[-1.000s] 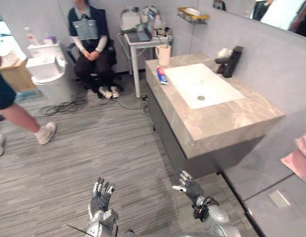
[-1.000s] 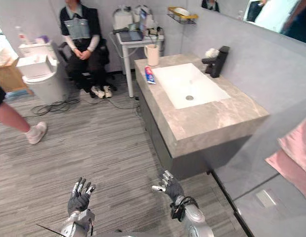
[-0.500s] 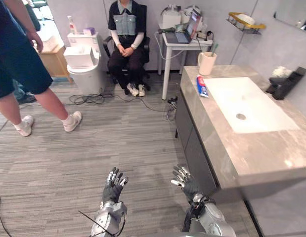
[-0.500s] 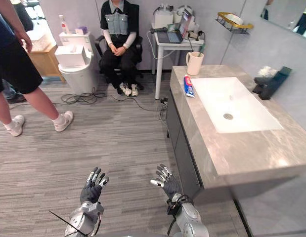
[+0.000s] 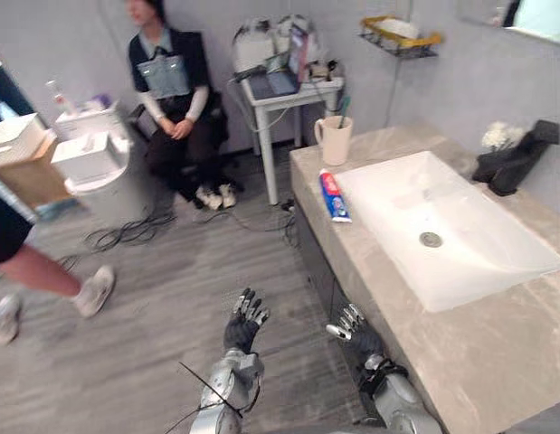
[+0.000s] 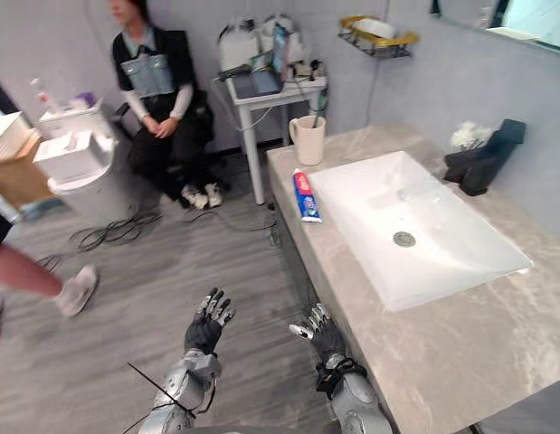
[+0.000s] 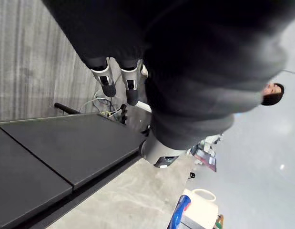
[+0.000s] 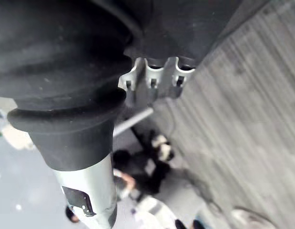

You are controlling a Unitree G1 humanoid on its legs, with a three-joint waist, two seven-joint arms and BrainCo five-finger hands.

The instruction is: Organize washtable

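Left hand (image 5: 245, 324): low centre of the frame, out over the striped floor (image 5: 153, 298), fingers straight and fanned apart, touching no object.
Right hand (image 5: 356, 334): lower centre, just right of the left one, close against the front edge of the washtable (image 5: 460, 362); fingers loose and spread, gripping no object.
Washtable: beige stone top running from the middle of the frame down to the lower right corner, dark cabinet front beneath it.
Sink (image 5: 479, 262): white rectangular basin set into the top, right of centre.
Toothpaste (image 5: 332, 194): lying flat on the stone along the sink's left rim, just beside it, red end toward the back.
Cup (image 5: 334, 140): cream mug standing upright at the washtable's far left corner, near the toothpaste but apart from it.
Faucet (image 5: 515, 163): black, at the right edge, with a white tuft (image 5: 497, 136) just behind it.
Shelf (image 5: 397, 36): yellow wire, on the wall, upper right.
Small table (image 5: 284, 86): white, top centre, crowded with gear.
Seated person (image 5: 171, 81): on a chair, upper left, hands in lap.
Walking person (image 5: 44, 280): a bare leg and a white shoe at the left edge.
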